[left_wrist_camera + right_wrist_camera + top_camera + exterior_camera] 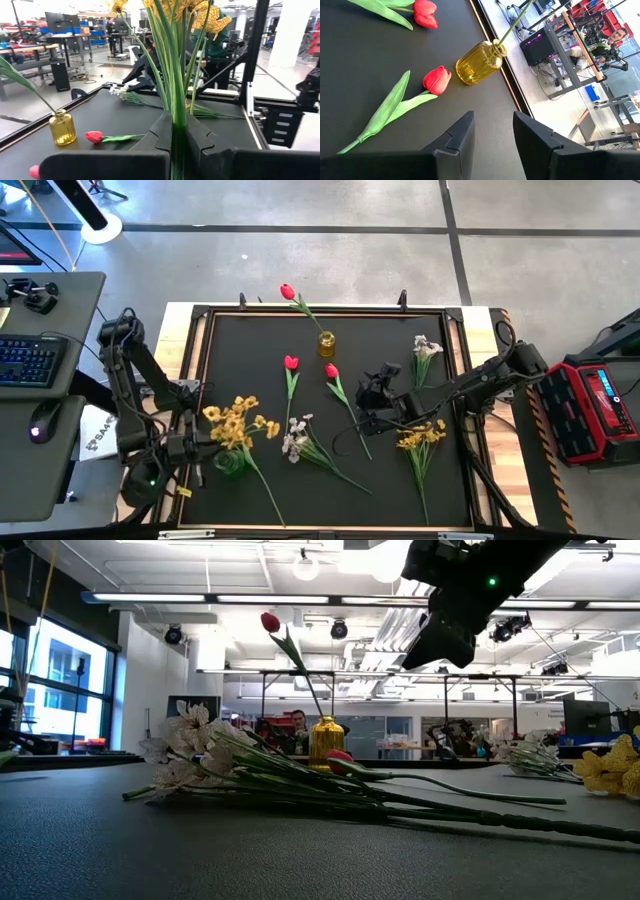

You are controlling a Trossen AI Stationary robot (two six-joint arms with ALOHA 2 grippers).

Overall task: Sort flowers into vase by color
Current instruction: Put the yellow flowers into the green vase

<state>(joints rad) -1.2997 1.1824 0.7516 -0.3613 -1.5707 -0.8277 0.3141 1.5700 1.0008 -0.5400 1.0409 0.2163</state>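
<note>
The left gripper (175, 145) was closed on the green stems of a yellow bunch (232, 425), holding it over the green vase (230, 462) at about eight o'clock on the black mat (390, 340).

The right gripper (492, 132) hung above the middle of the mat with its fingers apart and nothing between them. A red tulip (333, 373) lay flat just beside it, toward ten o'clock from the gripper. Its long axis ran from the head at about eleven o'clock to the stem end at about five o'clock. The yellow vase (327, 344), with one tulip already in it, stood beyond, near twelve o'clock. The right arm was much nearer to this tulip than the left arm, so I judged that it should take it.
</note>
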